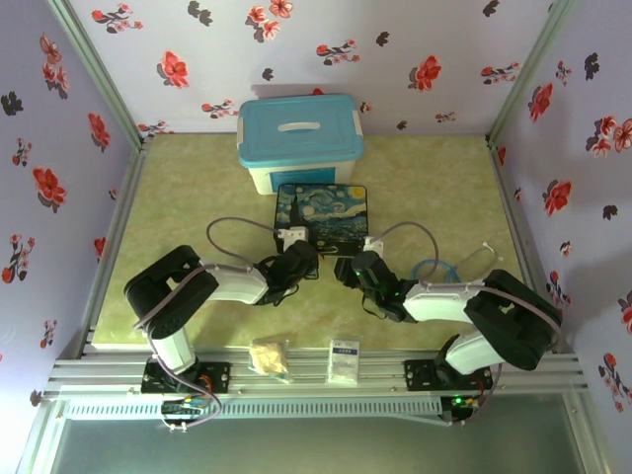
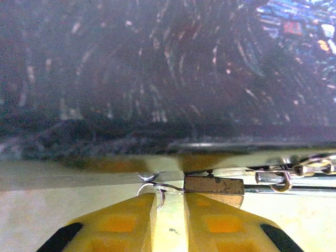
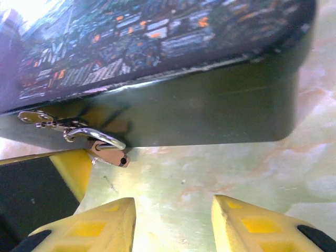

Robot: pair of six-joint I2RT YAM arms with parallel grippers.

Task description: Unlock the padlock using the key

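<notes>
Item, padlock (image 2: pixel 214 185): small brass-coloured body hanging by its shackle from the metal latch on the front wall, low centre of the left wrist view, at the foot of the Starry Night tin (image 1: pixel 321 215). In the right wrist view it sits at middle left, its thin silver shackle arching up and left from the body. Item, key: not told apart; a cluster of small silvery metal bits and chain links (image 3: pixel 37 119) lies just beside the padlock at the tin's base, and I cannot tell whether the key is among them. Item, my left gripper (image 2: pixel 170 198): yellow fingers at the bottom edge of its own view, drawn close with a narrow slot between them, tips right at the padlock. A thin wire ring (image 2: pixel 152 190) sits at the left-hand tip; whether the fingers pinch anything I cannot tell. Item, my right gripper (image 3: pixel 173 205): fingers apart, bare surface between them, nothing held, low in its view, near the padlock but not touching it. Item, tin: dark painted lid and wall across the upper part of both wrist views; centre of the top view, both grippers at its near edge. Other stock, top view: blue-lidded storage box (image 1: pixel 299 138) just behind the tin, upper centre; blue cable loop (image 1: pixel 434 269) right of centre; white packet (image 1: pixel 344 360) and crumpled tan wad (image 1: pixel 269 355) at bottom centre.
</notes>
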